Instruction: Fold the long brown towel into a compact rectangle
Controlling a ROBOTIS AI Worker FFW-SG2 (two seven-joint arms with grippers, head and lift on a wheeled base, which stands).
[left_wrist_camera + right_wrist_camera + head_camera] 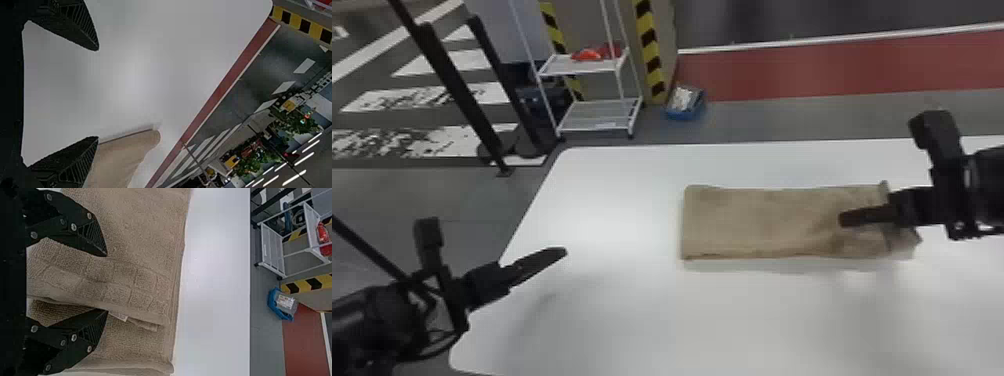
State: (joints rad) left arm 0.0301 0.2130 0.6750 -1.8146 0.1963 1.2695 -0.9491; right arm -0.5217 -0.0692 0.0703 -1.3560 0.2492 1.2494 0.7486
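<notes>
Brown towel (pixel 757 220), layered, lies on counter (pixel 612 310). Right claw (pixel 106 283), fingers apart, at towel's rumpled end; left claw (pixel 98 94), fingers apart, well clear of towel. Likely faults: upper flap (pixel 129 282) pinched alone, from shallow grip; skewed fold, from bunched end.

Left arm (pixel 369 315) at the head view's lower left, left gripper (pixel 564 251) angled up rightward, jaws parted; right arm (pixel 987 185) at right edge, right gripper (pixel 842 219) pointing left, jaws parted.
</notes>
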